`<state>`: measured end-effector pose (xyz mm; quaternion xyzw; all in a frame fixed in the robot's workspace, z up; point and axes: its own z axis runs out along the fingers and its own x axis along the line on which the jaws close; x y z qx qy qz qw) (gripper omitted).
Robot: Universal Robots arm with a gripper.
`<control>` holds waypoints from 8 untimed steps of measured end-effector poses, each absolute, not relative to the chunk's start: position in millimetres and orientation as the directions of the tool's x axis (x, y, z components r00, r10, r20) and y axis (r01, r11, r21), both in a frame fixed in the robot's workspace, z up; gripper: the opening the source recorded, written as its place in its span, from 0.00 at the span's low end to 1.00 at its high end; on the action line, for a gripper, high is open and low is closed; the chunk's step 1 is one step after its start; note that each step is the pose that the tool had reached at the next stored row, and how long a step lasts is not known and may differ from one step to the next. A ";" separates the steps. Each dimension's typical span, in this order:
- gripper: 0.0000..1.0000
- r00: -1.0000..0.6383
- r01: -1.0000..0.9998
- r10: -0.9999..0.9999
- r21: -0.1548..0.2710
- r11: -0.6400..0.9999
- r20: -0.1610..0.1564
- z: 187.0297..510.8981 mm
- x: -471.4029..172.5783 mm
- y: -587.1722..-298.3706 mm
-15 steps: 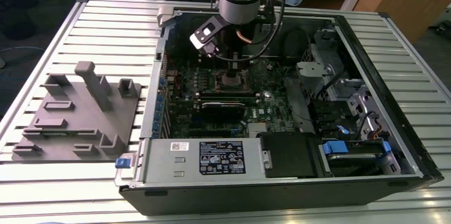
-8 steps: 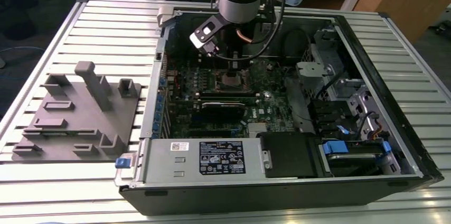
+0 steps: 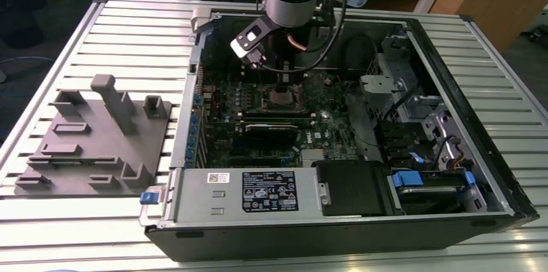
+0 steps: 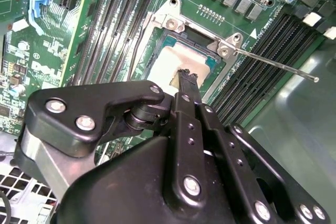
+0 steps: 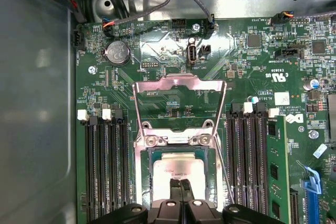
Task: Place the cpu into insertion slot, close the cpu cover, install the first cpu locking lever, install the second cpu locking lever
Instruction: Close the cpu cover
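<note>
Fingers (image 5: pixel 177 190) together, seemingly down on the cpu (image 5: pixel 173 167).

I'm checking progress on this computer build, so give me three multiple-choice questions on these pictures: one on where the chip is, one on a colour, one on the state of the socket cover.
1. Where does the small square silver-grey cpu lie?
A. on the slatted table outside the case
B. on top of the power supply
C. in the square dark-rimmed insertion slot

2. What colour is the motherboard?
A. red
B. green
C. white

3. How does the thin metal-frame cpu cover stand?
A. open, folded back from the slot
B. shut over the chip
C. taken off, lying on the table

Answers:
1 C, the cpu sits flat in the slot, the gripper right over its top.
2 B, the board is green in both wrist views.
3 A, the frame lies back from its hinge, the chip bare.
</note>
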<state>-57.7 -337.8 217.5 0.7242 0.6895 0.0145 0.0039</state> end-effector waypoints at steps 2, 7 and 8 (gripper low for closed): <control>0.11 0.049 0.998 0.999 0.026 -0.049 0.016 219.6 -57.7 -337.8; 0.11 0.049 0.998 0.999 0.026 -0.049 0.016 226.1 -57.6 -337.8; 0.11 0.049 0.998 0.999 0.026 -0.049 0.016 227.3 -57.7 -337.8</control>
